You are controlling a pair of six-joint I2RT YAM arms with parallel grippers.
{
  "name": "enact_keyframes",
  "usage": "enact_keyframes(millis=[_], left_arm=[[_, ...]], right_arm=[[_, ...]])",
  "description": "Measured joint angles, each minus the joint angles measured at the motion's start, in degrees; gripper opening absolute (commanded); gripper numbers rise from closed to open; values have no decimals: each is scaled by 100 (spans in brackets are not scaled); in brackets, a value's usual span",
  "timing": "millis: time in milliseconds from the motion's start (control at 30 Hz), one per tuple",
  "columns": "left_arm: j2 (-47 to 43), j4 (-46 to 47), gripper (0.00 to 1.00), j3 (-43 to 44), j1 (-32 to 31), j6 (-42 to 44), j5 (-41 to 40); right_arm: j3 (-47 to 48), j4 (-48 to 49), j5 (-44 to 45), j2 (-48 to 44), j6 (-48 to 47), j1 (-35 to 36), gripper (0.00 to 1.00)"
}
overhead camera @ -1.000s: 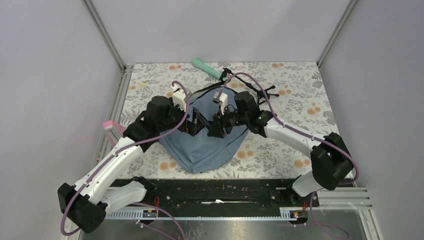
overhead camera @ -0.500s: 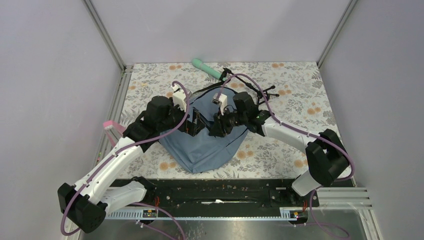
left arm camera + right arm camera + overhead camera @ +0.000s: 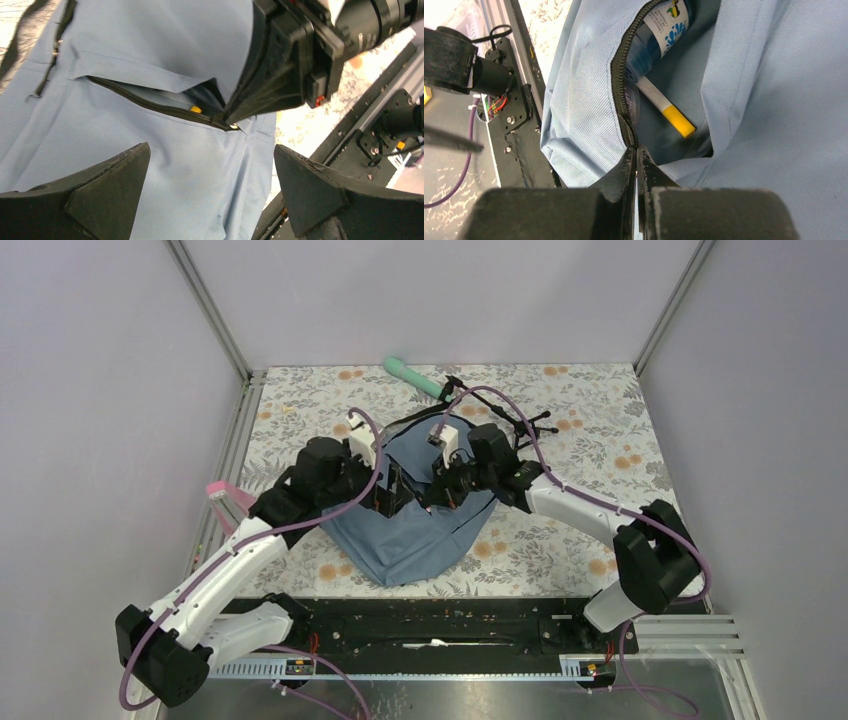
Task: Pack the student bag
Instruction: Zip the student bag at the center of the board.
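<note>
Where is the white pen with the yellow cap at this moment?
In the right wrist view the pen lies inside the open pocket of the student bag, beside a labelled bottle.

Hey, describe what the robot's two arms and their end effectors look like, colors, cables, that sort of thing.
Both the left arm and right arm have white shells on the long links and bulky black joint housings. A purple cable loops along each. The left end effector and right end effector each have two matte black wedge-shaped fingers.
</note>
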Motion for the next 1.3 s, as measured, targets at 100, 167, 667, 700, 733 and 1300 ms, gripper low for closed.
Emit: enact_keyframes(millis=[100,167,667,700,733,1300], left_arm=[[-105,149,97,-197,-374,4,-153],[-184,332,96,-358,-743,0,-321],[251,3713,95,-2332,-3008,225,-3534],[315,3932,94,-2380,-3095,199,-3842],[376,4157,92,-2437,-3185,175,-4113],[1622,5831,49,-2643,-4024,-612,-6288]], right_arm=[[-177,168,227,-232,275,-13,0],[-369,337,310,-433,516,-26,0],[-772,765,363,-1047,1576,-33,0],[-772,765,372,-1086,1600,-22,0],[-772,756,387,-1130,1620,0,0],[-643,380,573,-1110,1576,223,0]])
